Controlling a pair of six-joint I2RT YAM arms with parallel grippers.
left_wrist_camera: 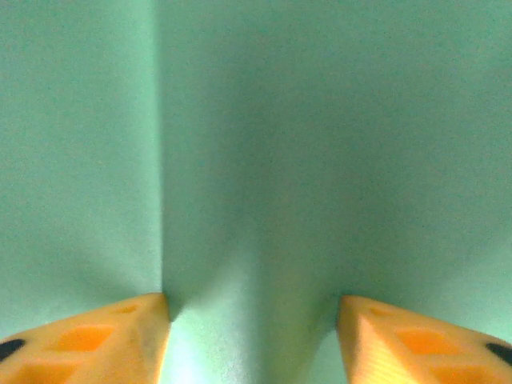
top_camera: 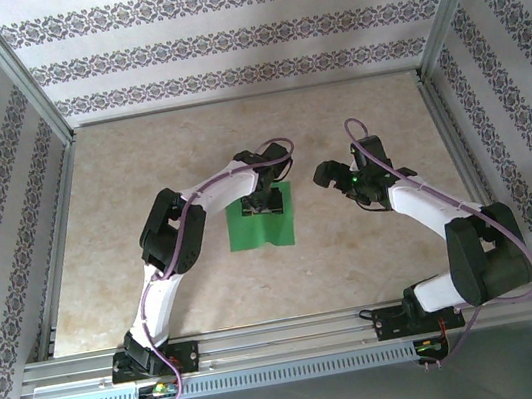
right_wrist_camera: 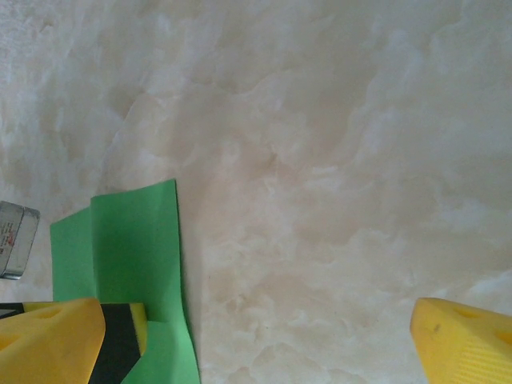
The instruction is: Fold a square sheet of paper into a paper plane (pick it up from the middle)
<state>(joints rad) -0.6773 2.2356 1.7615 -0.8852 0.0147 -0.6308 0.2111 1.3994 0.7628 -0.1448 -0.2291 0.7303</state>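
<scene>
Pressing the square sheet of paper, left claw half-open; right claw spread wide.

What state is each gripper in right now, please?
Left gripper: open, pressed onto the square sheet of paper, which buckles up between its jaws.
Right gripper: wide open, holding nothing.

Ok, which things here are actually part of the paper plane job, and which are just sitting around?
For the job: green paper sheet; left gripper on it; right gripper, open beside it.
Just there: table; metal frame; patterned walls.
</scene>
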